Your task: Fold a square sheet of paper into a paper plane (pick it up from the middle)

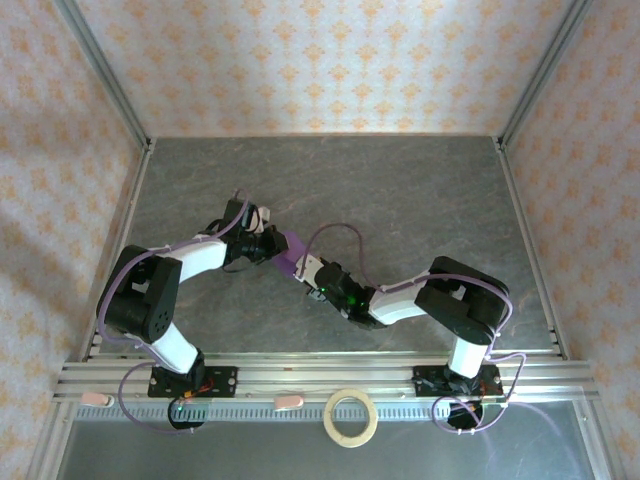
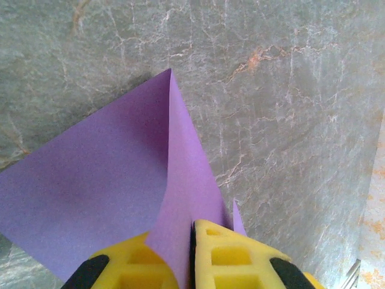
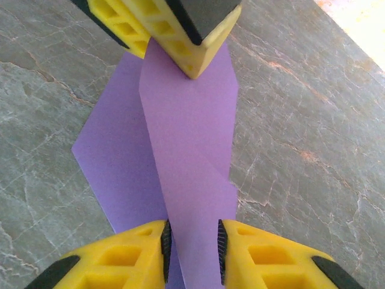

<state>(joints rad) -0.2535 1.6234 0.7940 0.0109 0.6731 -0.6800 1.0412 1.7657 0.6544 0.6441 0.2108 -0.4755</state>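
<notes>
The purple paper hangs between the two arms over the middle of the counter, already partly folded, with one long flap doubled over the rest. The left pincer is pressed together on one end of it. The right pincer stands partly spread, with the flap running through the gap. I can't tell whether its pads touch the paper.

My worry is that only one firm pinch holds so thin a sheet. A pull from the left could slide the flap out, and if the right closes off-line the crease could go crooked or the paper crumple.

From above I see only a purple sliver between the arms. The right wrist camera shows the fold lines and both pincers. The left wrist camera shows the pointed corner spreading wide.
</notes>
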